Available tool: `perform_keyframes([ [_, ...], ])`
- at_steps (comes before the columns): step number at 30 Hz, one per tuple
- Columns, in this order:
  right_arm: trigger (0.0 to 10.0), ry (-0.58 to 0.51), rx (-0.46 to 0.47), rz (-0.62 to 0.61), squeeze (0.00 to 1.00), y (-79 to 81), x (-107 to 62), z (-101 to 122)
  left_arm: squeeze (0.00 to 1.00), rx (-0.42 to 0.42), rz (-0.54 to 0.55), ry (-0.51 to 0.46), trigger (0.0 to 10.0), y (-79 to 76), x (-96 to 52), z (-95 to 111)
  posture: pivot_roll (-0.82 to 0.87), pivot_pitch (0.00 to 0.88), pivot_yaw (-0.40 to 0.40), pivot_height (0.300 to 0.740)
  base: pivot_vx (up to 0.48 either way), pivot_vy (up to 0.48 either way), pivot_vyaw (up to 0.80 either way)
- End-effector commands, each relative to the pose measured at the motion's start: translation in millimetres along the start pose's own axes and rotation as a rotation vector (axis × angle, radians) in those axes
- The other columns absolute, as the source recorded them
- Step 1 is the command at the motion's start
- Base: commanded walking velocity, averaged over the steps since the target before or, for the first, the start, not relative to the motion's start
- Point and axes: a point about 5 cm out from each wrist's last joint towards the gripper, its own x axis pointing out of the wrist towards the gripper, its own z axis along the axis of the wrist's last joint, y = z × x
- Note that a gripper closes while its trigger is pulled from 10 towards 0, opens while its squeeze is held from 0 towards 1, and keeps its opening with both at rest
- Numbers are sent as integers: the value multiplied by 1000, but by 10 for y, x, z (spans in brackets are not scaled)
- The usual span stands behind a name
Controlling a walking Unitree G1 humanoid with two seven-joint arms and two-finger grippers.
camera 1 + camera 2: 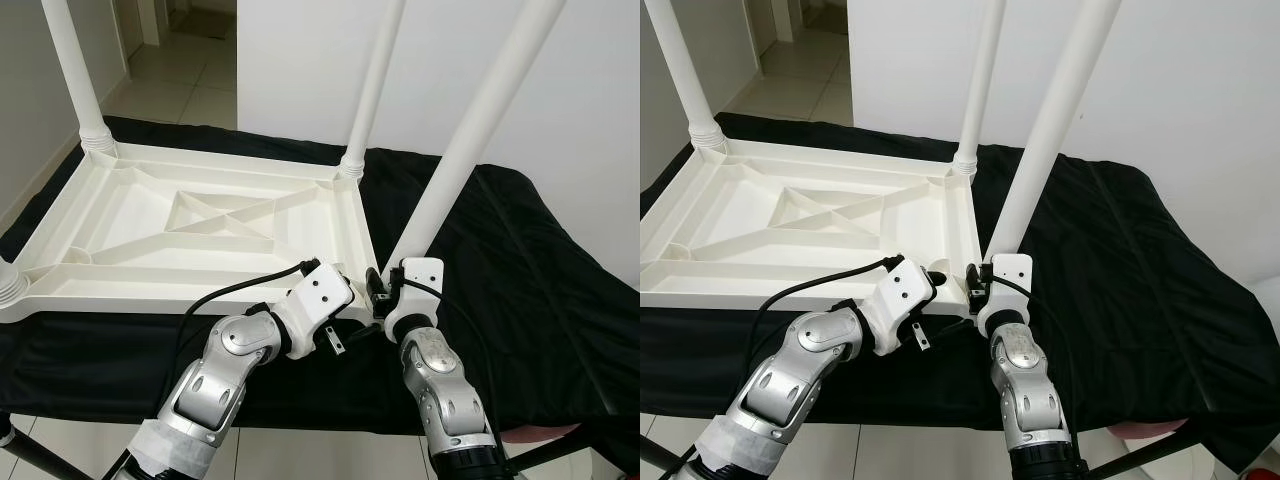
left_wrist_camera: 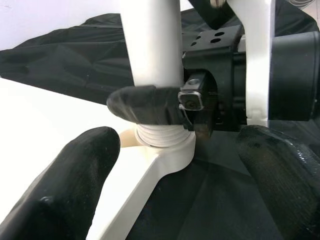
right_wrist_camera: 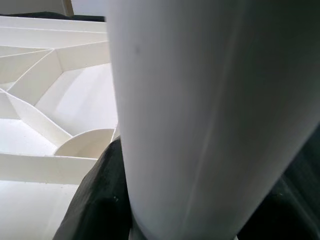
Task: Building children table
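Note:
A white plastic table top lies upside down on a black-covered surface. At its near right corner socket stands a white leg, leaning to the right. My right gripper is shut on this leg just above its ribbed end, and one black finger wraps across the leg. In the right wrist view the leg is very close, with a finger beside it. My left gripper is open just short of the same corner, its fingers spread wide and holding nothing.
Two more legs stand upright in the far corners, and a third leg's base is at the near left. Black cloth stretches to the right. Tiled floor lies beyond, with a white wall behind.

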Motion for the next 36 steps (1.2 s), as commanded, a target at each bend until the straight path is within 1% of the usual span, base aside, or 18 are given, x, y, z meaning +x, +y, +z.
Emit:
perform_keyframes([
  [1, 10000, 61, -1, -45, 1000, -19, -49, -115, 0, -2, 23, 0, 10000, 6, 20, 11, -33, 0, -116, 740, 0, 0, 0],
  [8, 10000, 17, 12, -2, 1000, -10, -62, -36, 0, -4, 26, 0, 10000, 7, 20, 12, -31, 0, -120, 740, 0, 0, 0],
  [12, 10000, -25, 19, 64, 1000, -105, -23, 27, 0, -4, 26, -1, 10000, 1, 18, 12, -28, 0, -122, 740, 0, 0, 0],
  [13, 10000, -34, 18, 101, 922, -127, -12, 37, 0, -4, 26, 0, 10000, 0, 17, 11, -26, 0, -123, 740, 0, 0, 0],
  [14, 10000, -34, 18, 101, 922, -127, -12, 37, 0, -4, 26, 0, 10000, 0, 17, 11, -26, 0, -123, 740, 0, 0, 0],
  [15, 10000, -31, 13, 139, 0, -137, -5, 33, 0, -4, 26, 0, 10000, 0, 16, 10, -25, 0, -124, 740, 0, 0, 0],
  [17, 10000, -31, 13, 139, 0, -137, -5, 33, 0, -4, 26, 0, 10000, 0, 16, 10, -25, 0, -124, 740, 0, 0, 0],
  [19, 10000, -52, -11, 243, 0, -207, 24, 57, 0, -2, 24, 2, 10000, -3, 10, 7, -21, 0, -123, 740, 0, 0, 0],
  [20, 10000, -52, -11, 243, 0, -207, 24, 57, 0, -2, 24, 2, 10000, -3, 10, 7, -21, 0, -123, 740, 0, 0, 0],
  [21, 10000, -69, -42, 317, 0, -255, 50, 66, 0, -1, 22, 2, 10000, -6, 8, 8, -18, 0, -121, 740, 0, 0, 0],
  [22, 10000, -69, -42, 317, 0, -255, 50, 66, 0, -1, 22, 2, 10000, -6, 8, 8, -18, 0, -121, 740, 0, 0, 0],
  [23, 10000, -68, -45, 375, 0, -285, 67, 63, 0, 2, 21, 3, 10000, -6, 9, 8, -17, 0, -121, 740, 0, 0, 0],
  [25, 10000, -68, -45, 375, 0, -285, 67, 63, 0, 2, 21, 3, 10000, -6, 9, 8, -17, 0, -121, 740, 0, 0, 0],
  [27, 10000, -75, -76, 471, 0, -303, 105, 58, 0, 4, 20, 3, 10000, 0, 15, 11, -15, 0, -117, 740, 0, 0, 0],
  [29, 10000, -75, -76, 471, 0, -303, 105, 58, 0, 4, 20, 3, 10000, 0, 15, 11, -15, 0, -117, 740, 0, 0, 0],
  [31, 10000, -72, -78, 503, 0, -299, 123, 53, 0, 5, 20, 2, 10000, 3, 18, 15, -13, 0, -117, 740, 0, 0, 0],
  [33, 10000, -52, -96, 586, 0, -280, 180, 27, 0, 8, 20, 0, 10000, 9, 22, 25, -8, 0, -119, 740, 0, 0, 0],
  [36, 10000, -41, -96, 612, 0, -277, 200, 13, 0, 9, 21, -1, 10000, 9, 23, 27, -5, 0, -121, 740, 0, 0, 0],
])
